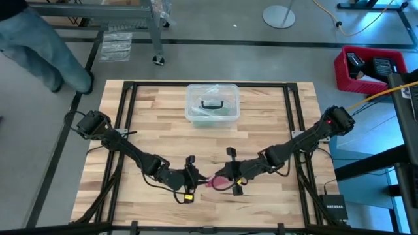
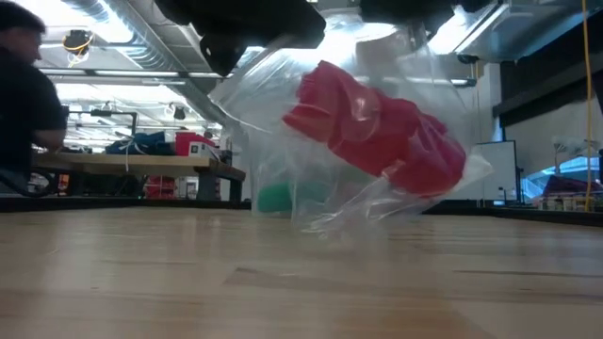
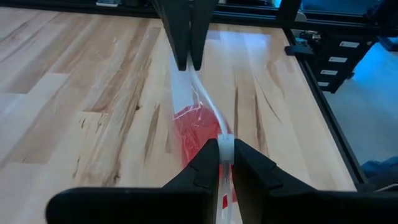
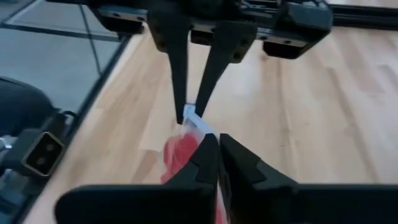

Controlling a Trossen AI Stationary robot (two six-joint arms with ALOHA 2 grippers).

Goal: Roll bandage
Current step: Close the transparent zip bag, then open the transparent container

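**Desk:** What is at the centre of the shot?

**Photographer:** Two dark arms meet over the near edge of the wooden surface (image 1: 163, 117). Between them hangs a small clear plastic bag (image 2: 283, 122), and inside it sits the bandage (image 2: 377, 132), a bunched red fabric mass. From table height the bag is lifted, its lower folds just above the boards.

**Desk:** And the fingers?

**Photographer:** The left gripper (image 3: 227, 149) has its fingers drawn narrow, pinching the bag's clear rim. The right gripper (image 4: 219, 146) is closed just as tightly on the opposite edge of the same bag. Each wrist camera shows the other arm's fingers clamped on the far end, with the plastic stretched taut between the two and the red fabric showing through below it.

**Desk:** Where does that fall in the overhead frame?

**Photographer:** Low and centre, toward the front edge; the red shows between the two gripper tips.

**Desk:** Anything else on the surface?

**Photographer:** A clear plastic box (image 1: 212, 104) with a black handle, at the far side, well apart from the arms. Off the surface, a red crate (image 1: 366, 68) stands on the floor to the right, and a person (image 2: 24, 104) in a dark top and jeans stands in the room behind.
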